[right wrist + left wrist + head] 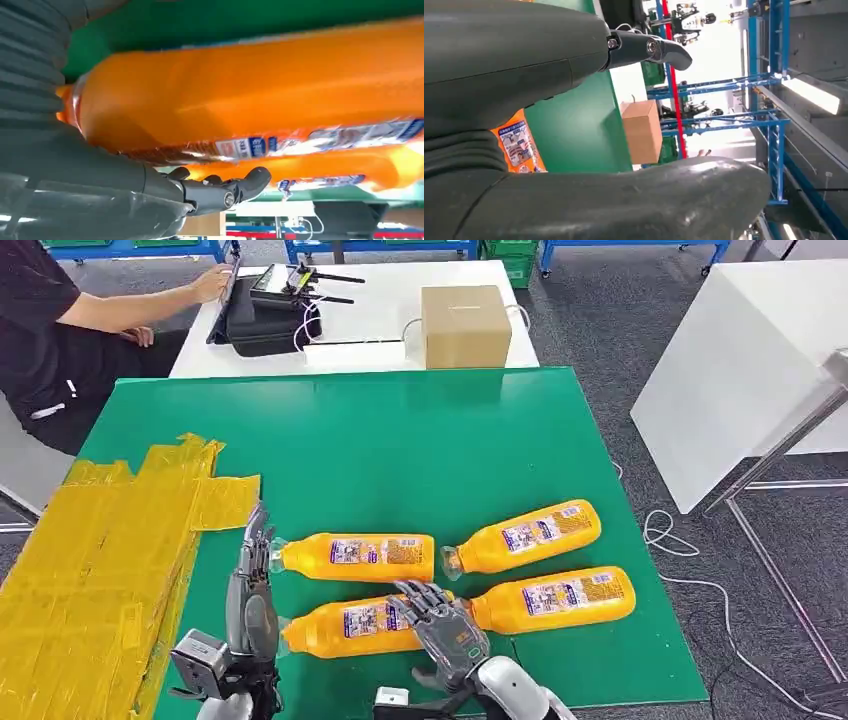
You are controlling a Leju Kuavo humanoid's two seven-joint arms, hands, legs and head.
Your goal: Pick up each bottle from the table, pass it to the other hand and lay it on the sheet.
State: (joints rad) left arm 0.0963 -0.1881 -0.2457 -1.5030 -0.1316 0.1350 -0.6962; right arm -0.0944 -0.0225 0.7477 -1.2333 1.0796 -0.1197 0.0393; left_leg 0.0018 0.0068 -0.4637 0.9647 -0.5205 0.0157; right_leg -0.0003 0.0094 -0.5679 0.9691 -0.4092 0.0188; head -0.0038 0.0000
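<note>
Right hand (440, 625) fingers drape over the nearest bottle (350, 625) – not clamped yet, looks like lining up a grab – left hand (250, 590) open, waiting for the handoff.

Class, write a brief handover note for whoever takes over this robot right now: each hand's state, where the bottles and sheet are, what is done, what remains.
Left hand: open, fingers straight, beside the cap end of the near-left bottle.
Right hand: fingers spread over that bottle's far end; whether it grips is unclear.
Four orange bottles lie on the green table: far-left bottle, far-right bottle, near-right bottle.
Yellow sheet at the left holds no bottle.
Done: nothing laid yet. Left: all four bottles.
</note>
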